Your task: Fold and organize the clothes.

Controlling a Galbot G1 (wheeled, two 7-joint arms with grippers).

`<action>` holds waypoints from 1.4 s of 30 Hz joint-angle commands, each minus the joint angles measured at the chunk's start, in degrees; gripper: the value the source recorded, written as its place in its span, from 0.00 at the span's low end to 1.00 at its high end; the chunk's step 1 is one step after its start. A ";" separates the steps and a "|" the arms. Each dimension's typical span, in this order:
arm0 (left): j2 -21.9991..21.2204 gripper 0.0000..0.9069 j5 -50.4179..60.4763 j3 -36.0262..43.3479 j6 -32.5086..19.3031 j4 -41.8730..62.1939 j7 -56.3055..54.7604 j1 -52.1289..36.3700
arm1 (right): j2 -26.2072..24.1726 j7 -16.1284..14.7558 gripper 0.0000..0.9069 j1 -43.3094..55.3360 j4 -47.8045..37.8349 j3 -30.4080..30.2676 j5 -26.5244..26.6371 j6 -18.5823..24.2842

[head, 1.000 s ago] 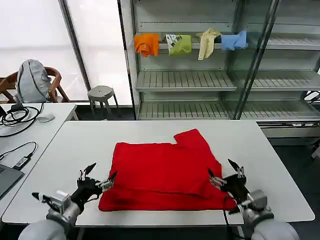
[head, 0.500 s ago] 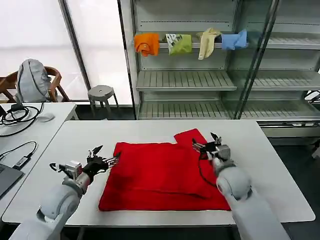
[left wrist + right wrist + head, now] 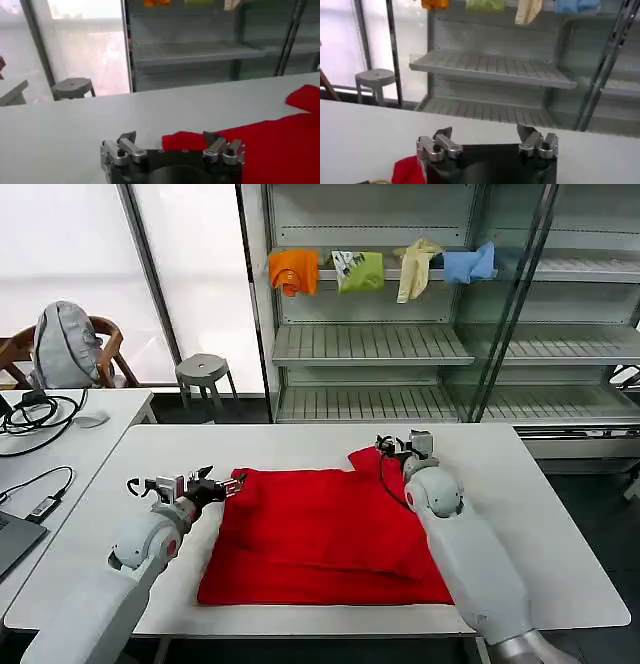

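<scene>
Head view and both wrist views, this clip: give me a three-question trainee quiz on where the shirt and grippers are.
1. True or false: the red shirt lies flat on the white table, with no gripper lifting it.
2. Multiple choice: the left gripper is at the shirt's A) far left corner, B) near right corner, C) middle.
3. Fill in: the right gripper is at the far end of the shirt's ____ flap, the part that sticks out toward the shelves.

Key
1. True.
2. A; its fingers are spread in the left wrist view.
3. Far right; its fingers are also spread.
</scene>
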 commanded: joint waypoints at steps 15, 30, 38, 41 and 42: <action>-1.24 1.00 1.44 2.01 1.88 10.41 5.00 -6.09 | 4.19 -0.61 1.00 4.40 -14.53 1.54 -0.75 2.78; -1.23 0.01 1.31 2.13 1.88 9.17 5.74 -4.94 | 3.92 -1.18 0.00 3.76 -12.07 1.17 0.54 1.87; -1.35 0.01 1.05 2.01 1.24 8.47 7.22 -4.55 | 3.46 -1.57 0.00 3.15 -11.45 1.31 0.80 1.81; -1.46 0.01 1.07 1.92 1.18 8.48 7.48 -4.42 | 3.33 -1.79 0.00 2.80 -10.94 1.50 0.84 1.84; -1.52 0.01 1.06 1.83 1.15 8.43 7.67 -4.34 | 3.27 -2.07 0.00 2.66 -10.76 1.54 0.79 2.03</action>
